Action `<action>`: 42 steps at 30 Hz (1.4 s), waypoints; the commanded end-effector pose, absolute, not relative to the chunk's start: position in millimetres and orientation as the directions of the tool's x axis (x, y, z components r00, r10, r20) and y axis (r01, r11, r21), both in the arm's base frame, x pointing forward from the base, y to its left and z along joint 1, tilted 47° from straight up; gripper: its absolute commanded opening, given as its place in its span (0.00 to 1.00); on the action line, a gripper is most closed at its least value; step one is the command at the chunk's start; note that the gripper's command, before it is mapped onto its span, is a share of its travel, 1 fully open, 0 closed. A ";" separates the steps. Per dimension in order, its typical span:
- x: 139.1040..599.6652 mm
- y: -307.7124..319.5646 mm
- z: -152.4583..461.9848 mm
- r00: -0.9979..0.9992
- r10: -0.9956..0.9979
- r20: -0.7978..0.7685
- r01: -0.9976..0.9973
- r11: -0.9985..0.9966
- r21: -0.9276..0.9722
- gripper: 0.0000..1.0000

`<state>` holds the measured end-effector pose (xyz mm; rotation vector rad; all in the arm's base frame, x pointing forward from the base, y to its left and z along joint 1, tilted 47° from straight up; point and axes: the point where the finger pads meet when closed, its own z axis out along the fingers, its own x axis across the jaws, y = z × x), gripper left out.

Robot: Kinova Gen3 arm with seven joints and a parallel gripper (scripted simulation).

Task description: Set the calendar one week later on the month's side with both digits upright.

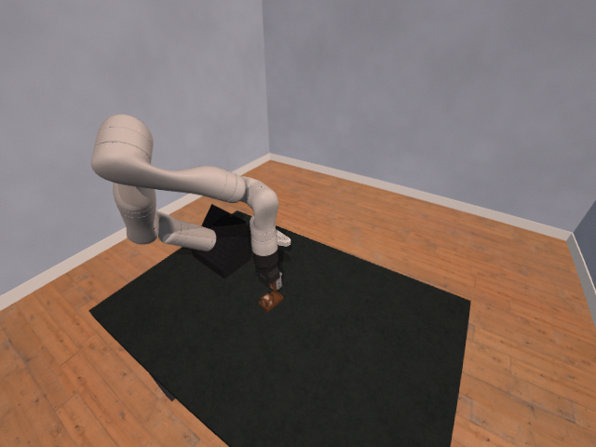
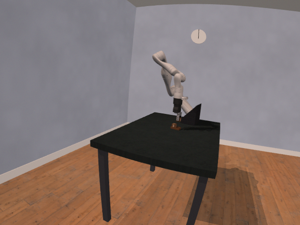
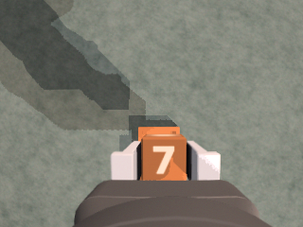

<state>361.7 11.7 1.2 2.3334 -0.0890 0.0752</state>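
My gripper (image 1: 276, 284) (image 2: 178, 118) (image 3: 163, 154) is shut on an orange-brown cube (image 2: 179, 119) (image 3: 153, 167). A white 7 on the cube's face reads upright in the wrist view. The held cube is above the small orange tray (image 1: 269, 308) (image 2: 178, 128) (image 3: 158, 130), with a gap below it in the exterior view. The tray lies flat on the table. The other cube (image 1: 266, 299) (image 2: 174, 125) sits at the tray's left end in the top and exterior views. In the wrist view the held cube and gripper hide it. Its digit and the month's name are not readable.
A large black wedge-shaped object (image 1: 223, 248) (image 2: 192, 116) stands on the dark table (image 1: 336, 346) (image 2: 150, 142) near the arm's base, behind and beside the tray. The arm's shadow falls across the table in the wrist view.
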 end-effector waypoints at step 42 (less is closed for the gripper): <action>359.5 -6.5 -14.4 0.996 -0.046 0.073 -0.085 -0.685 0.724 0.60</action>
